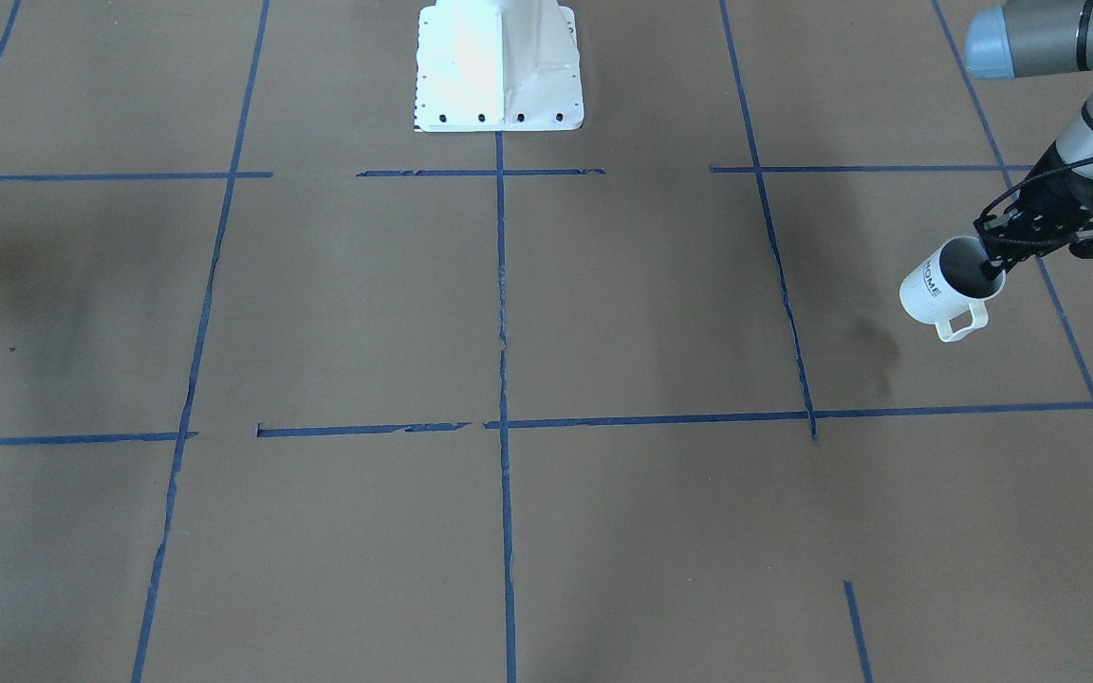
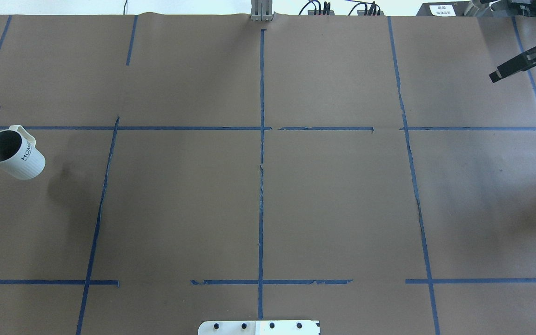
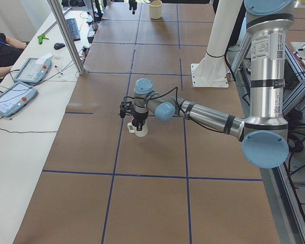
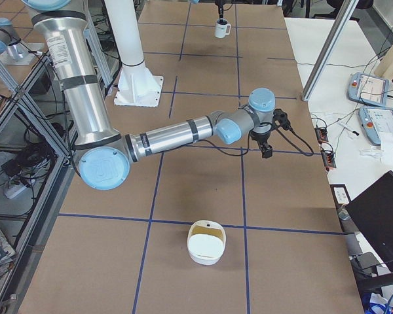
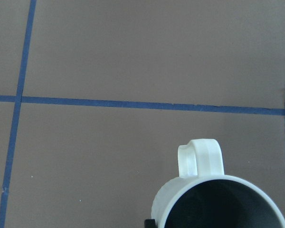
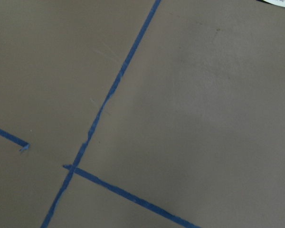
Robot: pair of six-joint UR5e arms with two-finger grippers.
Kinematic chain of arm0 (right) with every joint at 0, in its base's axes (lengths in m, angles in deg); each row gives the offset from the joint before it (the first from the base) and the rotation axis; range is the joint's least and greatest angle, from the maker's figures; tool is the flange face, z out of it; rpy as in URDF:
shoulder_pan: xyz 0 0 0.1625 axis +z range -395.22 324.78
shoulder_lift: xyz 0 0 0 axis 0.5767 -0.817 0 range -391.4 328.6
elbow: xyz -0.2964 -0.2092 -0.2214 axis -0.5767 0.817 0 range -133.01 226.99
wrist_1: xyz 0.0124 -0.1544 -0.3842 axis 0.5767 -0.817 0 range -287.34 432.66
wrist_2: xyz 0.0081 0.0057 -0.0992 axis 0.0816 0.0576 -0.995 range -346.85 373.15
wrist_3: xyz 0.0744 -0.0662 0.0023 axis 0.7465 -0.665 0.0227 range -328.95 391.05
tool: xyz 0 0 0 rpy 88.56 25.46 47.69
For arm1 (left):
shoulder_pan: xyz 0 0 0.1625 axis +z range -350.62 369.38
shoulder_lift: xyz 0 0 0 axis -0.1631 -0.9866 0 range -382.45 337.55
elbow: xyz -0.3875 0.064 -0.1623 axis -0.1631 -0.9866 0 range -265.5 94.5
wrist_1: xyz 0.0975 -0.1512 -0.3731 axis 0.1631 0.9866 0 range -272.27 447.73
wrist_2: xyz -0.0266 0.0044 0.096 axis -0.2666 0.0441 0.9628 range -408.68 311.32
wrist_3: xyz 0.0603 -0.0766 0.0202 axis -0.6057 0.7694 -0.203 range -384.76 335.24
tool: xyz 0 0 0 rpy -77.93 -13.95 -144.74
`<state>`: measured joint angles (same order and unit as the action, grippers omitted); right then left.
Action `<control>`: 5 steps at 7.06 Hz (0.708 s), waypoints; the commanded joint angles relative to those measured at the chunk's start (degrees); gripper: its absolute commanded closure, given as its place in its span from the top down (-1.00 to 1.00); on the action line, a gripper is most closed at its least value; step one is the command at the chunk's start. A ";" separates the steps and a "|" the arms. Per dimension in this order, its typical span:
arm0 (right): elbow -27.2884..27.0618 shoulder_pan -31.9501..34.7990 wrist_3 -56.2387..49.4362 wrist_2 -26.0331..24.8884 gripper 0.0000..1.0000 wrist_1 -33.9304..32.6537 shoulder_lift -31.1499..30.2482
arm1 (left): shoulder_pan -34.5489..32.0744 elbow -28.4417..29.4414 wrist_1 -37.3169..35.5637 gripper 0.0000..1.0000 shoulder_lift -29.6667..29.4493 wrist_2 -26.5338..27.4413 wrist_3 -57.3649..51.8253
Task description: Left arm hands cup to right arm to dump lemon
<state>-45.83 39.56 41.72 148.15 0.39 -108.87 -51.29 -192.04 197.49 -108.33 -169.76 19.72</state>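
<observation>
The white ribbed cup (image 1: 935,289) with "HOME" lettering hangs tilted above the brown table at the robot's far left. My left gripper (image 1: 992,268) is shut on its rim, one lattice finger inside and one outside. The cup also shows in the overhead view (image 2: 19,160), the exterior left view (image 3: 140,130) and the left wrist view (image 5: 218,202), where its inside is dark. The lemon is not visible in any view. My right gripper (image 2: 498,74) hangs over the far right of the table, empty; I cannot tell whether it is open or shut.
The white robot base (image 1: 499,66) stands at the table's middle edge. A white bowl-like container (image 4: 206,242) sits on the table at the robot's right end. An operators' desk with tablets (image 3: 12,96) and a metal post (image 3: 66,35) line the far side.
</observation>
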 commanded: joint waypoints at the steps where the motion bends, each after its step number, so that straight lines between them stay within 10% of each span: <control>1: -3.67 2.65 -2.05 2.11 1.00 -0.59 -5.99 | 0.73 6.49 7.70 -1.00 -0.33 -0.03 0.09; 3: -4.21 2.91 -1.26 1.59 1.00 -0.60 -8.73 | 0.82 7.57 8.71 -0.99 -0.25 -0.12 -0.61; 4: -4.03 2.91 -0.91 1.41 1.00 -1.55 -8.66 | 0.82 7.57 8.71 -0.70 -0.25 -0.12 -0.53; 5: -4.12 2.91 -1.78 1.24 1.00 -3.13 -8.57 | 0.82 7.57 8.45 0.15 -0.07 -0.29 -0.62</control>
<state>-49.90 42.44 40.46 149.63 -1.21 -117.26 -50.49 -184.61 206.01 -108.54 -169.91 19.23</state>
